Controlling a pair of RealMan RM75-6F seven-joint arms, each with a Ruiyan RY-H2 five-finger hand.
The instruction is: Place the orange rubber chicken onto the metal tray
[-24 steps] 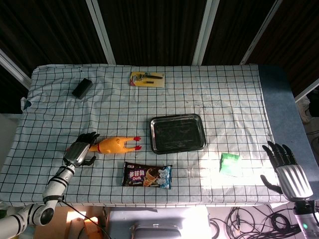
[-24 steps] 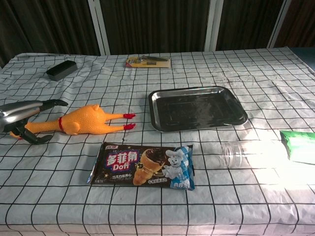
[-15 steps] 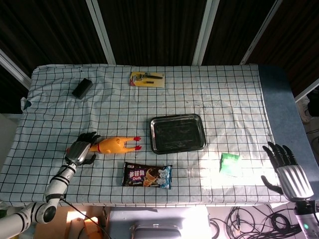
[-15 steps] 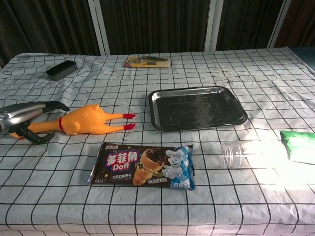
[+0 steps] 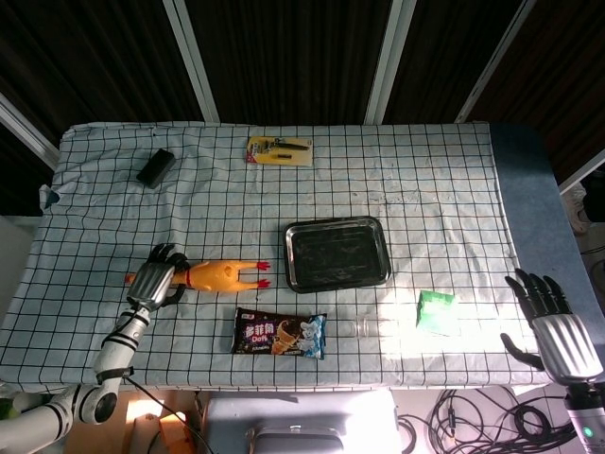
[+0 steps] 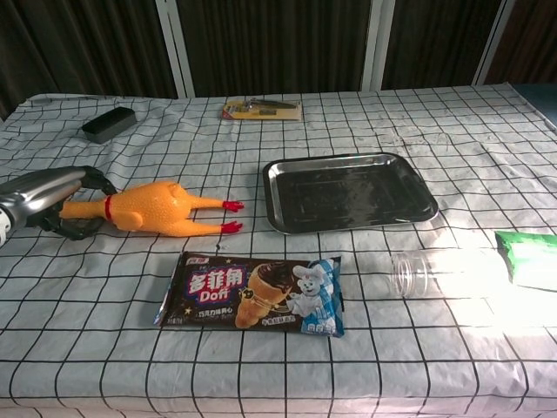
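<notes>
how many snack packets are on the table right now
2: the brown ice-cream cone packet lies at the front, near the rubber chicken; a green packet lies right of it, in bright sun. No others visible.

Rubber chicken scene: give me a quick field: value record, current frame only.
target: orange rubber chicken, lying on the checked cloth, feet toward the tray
goal: metal tray, nothing in it, right of the chicken
left hand: left hand with fingers curled around the chicken's head end; firmness of grip can't be judged
right hand: right hand off the table's right edge, fingers spread, holding nothing
nearby: snack packet in front of the chicken; clear bottle and green packet to the right
task state: chicken not yet on tray
</notes>
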